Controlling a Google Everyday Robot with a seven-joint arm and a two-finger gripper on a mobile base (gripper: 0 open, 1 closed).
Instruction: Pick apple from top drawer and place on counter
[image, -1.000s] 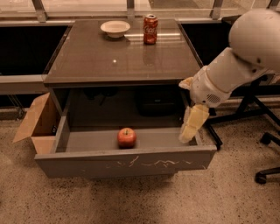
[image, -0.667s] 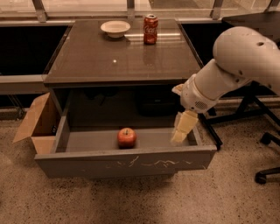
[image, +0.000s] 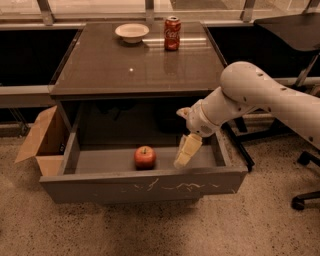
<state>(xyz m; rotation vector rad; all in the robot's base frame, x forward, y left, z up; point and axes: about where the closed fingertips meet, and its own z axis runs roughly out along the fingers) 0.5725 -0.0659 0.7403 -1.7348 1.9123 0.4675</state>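
Here, round apple (image: 145, 157), pale gripper (image: 182, 159) beside it, scratched grey drawer (image: 100, 189)

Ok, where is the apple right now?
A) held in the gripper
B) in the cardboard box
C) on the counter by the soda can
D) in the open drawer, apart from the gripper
D: the apple lies on the floor of the open drawer, and the gripper hangs inside the drawer beside it without touching it.

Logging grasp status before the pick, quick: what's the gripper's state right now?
Gripper: fully open; it hangs inside the top drawer, beside the apple and apart from it.
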